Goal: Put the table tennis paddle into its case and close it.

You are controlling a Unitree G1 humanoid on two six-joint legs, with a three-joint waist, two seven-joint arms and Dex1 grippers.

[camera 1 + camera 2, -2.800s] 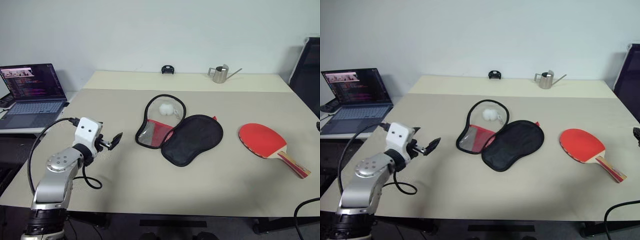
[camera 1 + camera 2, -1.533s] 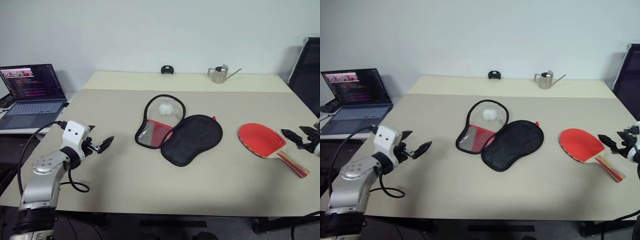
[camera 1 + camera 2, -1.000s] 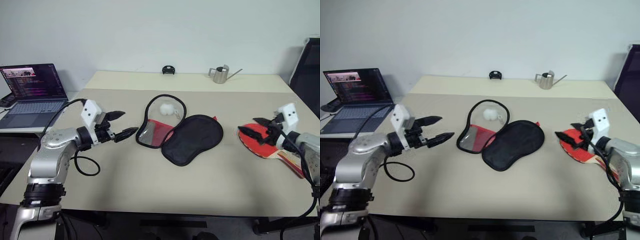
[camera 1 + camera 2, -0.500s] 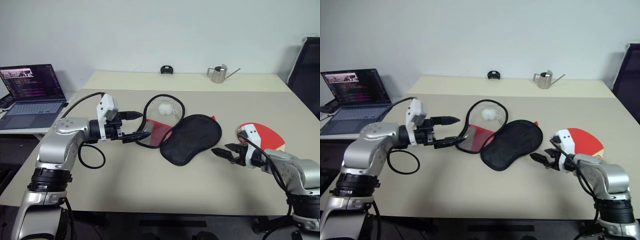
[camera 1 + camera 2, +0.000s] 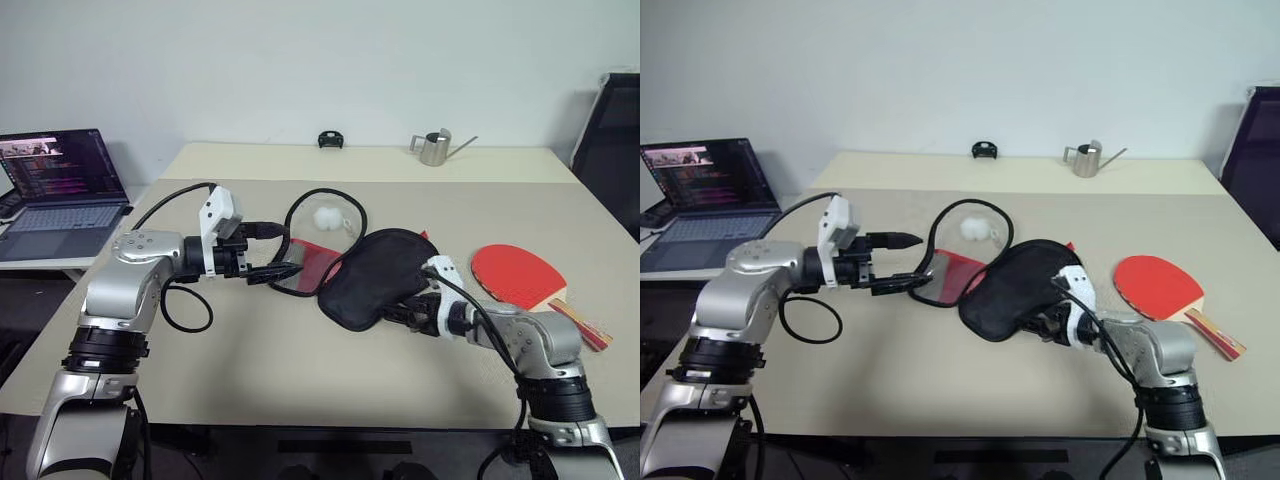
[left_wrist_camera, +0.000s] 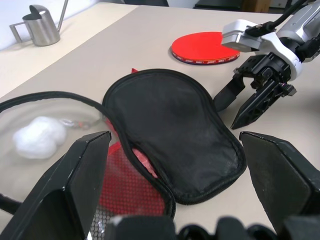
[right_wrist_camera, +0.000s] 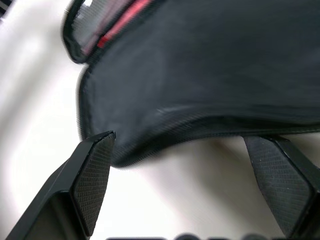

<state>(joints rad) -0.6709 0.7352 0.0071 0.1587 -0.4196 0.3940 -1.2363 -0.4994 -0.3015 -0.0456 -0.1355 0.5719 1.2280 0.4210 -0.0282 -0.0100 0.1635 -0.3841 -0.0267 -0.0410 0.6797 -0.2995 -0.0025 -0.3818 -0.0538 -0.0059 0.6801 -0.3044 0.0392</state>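
One case (image 5: 372, 291), one table tennis paddle (image 5: 520, 277) and one white ball (image 5: 328, 217) were on the table (image 5: 250, 370); left gripper (image 5: 276, 252) and right gripper (image 6: 239, 101) both stood spread, empty.

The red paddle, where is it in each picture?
Left eye view: the table tennis paddle lies on the table's right side, right of the black case.
Right eye view: same spot, beside the right arm.
Left wrist view: its red face lies far off, beyond the case.
Right wrist view: I see the case, no paddle.
Shared landmark: the case.
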